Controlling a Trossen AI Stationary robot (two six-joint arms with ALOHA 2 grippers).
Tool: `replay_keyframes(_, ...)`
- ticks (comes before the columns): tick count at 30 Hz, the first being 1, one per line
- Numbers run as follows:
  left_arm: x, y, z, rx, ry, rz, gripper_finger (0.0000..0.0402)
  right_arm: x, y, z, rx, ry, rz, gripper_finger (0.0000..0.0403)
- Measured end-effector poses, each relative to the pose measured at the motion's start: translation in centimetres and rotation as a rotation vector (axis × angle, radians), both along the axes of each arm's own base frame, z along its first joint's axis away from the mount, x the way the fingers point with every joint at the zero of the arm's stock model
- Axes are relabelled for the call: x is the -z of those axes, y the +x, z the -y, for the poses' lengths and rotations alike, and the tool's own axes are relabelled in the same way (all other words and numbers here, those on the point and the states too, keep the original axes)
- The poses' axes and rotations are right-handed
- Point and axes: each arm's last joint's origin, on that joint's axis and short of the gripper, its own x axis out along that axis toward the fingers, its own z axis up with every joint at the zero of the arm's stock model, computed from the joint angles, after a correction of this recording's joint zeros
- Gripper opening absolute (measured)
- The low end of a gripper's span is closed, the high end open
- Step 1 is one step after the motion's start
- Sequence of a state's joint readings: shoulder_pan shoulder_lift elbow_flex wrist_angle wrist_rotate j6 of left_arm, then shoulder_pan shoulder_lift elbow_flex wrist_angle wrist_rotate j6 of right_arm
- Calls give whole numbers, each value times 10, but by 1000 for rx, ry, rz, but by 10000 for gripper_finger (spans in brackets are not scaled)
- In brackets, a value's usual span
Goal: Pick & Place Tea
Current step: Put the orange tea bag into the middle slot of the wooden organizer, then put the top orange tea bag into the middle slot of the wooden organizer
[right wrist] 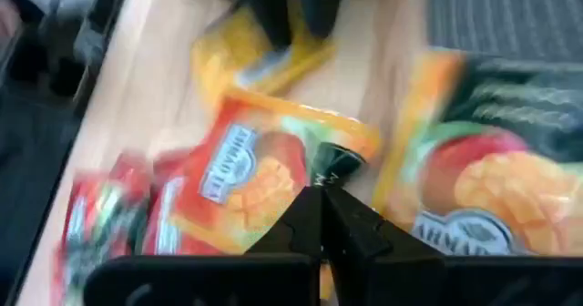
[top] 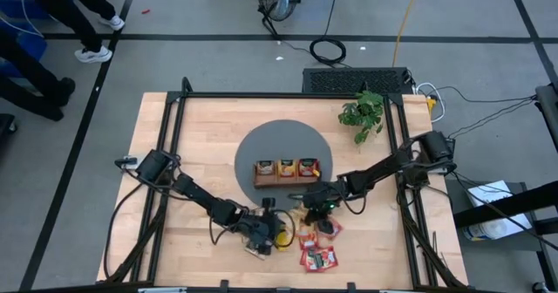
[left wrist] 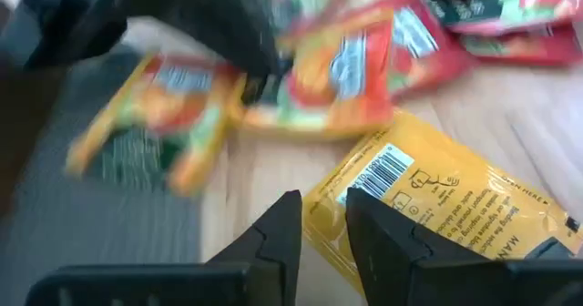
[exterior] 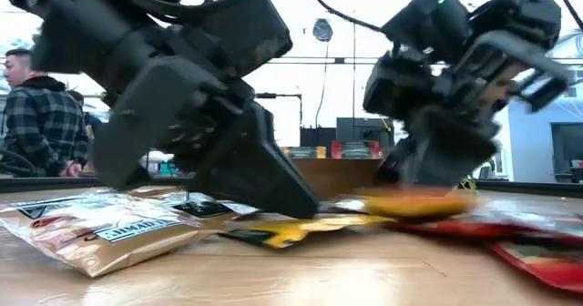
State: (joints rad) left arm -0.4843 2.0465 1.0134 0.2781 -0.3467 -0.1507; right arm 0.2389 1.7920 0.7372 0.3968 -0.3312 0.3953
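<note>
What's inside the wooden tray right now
The long brown wooden three-compartment tray holds one tea sachet per compartment: pale tan, orange-yellow and red. Whether more sachets lie beneath those cannot be seen.

Your high view looks straight down on the whole bench from well above, both arms in frame; your low view sits at bench-top height, facing level across it into the room, very near the sachets. Each wrist view looks forward past its own dark fingers, close over the same scattered sachets that the high view shows near the bench's front edge.
</note>
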Motion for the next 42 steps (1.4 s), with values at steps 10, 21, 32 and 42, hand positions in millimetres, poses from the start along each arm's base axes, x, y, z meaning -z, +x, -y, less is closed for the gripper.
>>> replay_keyframes(10,-49,-27,20,-45,130,79,163,-58,-11,6,22,-118,188,0)
replay_keyframes(21,-52,-26,25,-75,87,125,202,-56,-18,6,16,-143,106,0)
replay_keyframes(32,-52,-16,10,-221,-144,109,205,-36,-46,-8,173,-376,-124,0)
replay_keyframes(42,-49,-3,-11,-383,-319,105,236,-39,-45,-23,180,-573,118,0)
